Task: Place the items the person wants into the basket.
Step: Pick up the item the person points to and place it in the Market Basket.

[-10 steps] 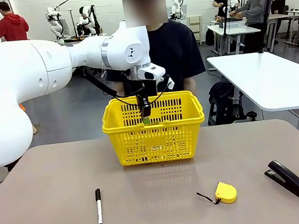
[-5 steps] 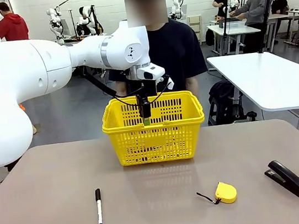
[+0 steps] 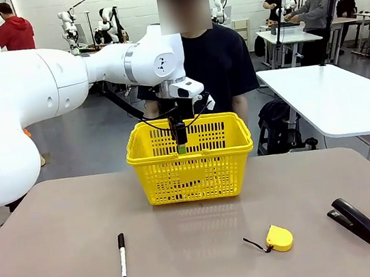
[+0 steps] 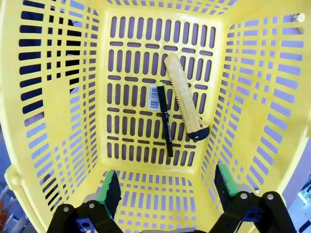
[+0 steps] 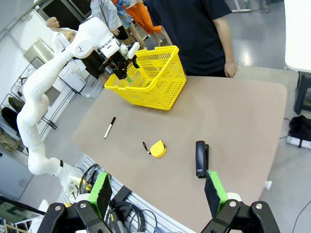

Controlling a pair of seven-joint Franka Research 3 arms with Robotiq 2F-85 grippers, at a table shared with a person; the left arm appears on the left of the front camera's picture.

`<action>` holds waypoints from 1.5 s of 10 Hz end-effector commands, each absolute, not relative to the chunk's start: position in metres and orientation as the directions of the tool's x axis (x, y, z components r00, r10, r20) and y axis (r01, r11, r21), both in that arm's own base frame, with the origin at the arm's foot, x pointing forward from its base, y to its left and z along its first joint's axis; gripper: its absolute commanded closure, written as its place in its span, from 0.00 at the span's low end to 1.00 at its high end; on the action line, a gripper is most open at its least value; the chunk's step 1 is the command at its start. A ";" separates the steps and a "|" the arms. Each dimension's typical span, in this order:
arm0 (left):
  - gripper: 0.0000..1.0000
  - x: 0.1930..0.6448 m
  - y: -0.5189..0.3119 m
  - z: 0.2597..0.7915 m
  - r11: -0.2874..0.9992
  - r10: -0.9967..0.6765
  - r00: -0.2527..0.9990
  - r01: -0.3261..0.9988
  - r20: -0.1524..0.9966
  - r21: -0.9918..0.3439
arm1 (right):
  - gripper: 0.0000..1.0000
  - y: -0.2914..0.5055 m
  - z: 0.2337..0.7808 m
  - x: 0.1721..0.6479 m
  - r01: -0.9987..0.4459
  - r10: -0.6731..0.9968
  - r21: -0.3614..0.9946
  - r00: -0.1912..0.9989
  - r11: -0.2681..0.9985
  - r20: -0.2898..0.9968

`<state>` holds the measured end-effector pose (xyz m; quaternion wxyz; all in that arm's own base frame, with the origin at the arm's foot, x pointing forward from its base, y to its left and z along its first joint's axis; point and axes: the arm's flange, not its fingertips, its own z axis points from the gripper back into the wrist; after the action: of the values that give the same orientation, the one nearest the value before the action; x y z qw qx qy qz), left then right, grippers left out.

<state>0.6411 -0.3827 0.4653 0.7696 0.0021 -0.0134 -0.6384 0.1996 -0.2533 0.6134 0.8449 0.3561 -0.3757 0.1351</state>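
Yellow basket (image 3: 177, 177) sat at the tabletop's far edge, left gripper (image 3: 181, 147) hung over it, jaws spread and empty, right gripper (image 5: 158, 190) gaped too, stapler (image 3: 354, 221) lay by the near right corner, utility knife (image 4: 185, 99) and pen (image 4: 165, 119) side by side on the basket's floor.

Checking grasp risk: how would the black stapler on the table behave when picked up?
The black stapler looks rigid and probably dense for its size. Lying flat on its long base, it should not roll. Its raised hinged top may give if squeezed.
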 end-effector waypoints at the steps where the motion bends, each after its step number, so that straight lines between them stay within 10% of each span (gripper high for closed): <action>1: 0.00 0.623 -0.360 0.503 0.190 -0.979 0.186 0.981 0.083 0.043 | 0.00 -0.253 0.616 0.201 -0.517 -0.045 0.500 0.662 0.695 0.748; 8: 0.00 0.413 -0.137 0.547 0.483 -0.830 0.352 0.842 0.432 0.242 | 0.00 -0.253 0.616 0.201 -0.517 -0.045 0.500 0.662 0.695 0.748; 15: 0.00 0.408 -0.092 0.520 0.599 -0.757 0.510 0.791 0.408 0.123 | 0.00 -0.253 0.616 0.201 -0.517 -0.045 0.500 0.662 0.695 0.748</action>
<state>0.3911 -0.0863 0.5143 0.8577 -0.0425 -0.2309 -0.4574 0.2000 -0.2535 0.6130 0.8451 0.3564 -0.3749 0.1348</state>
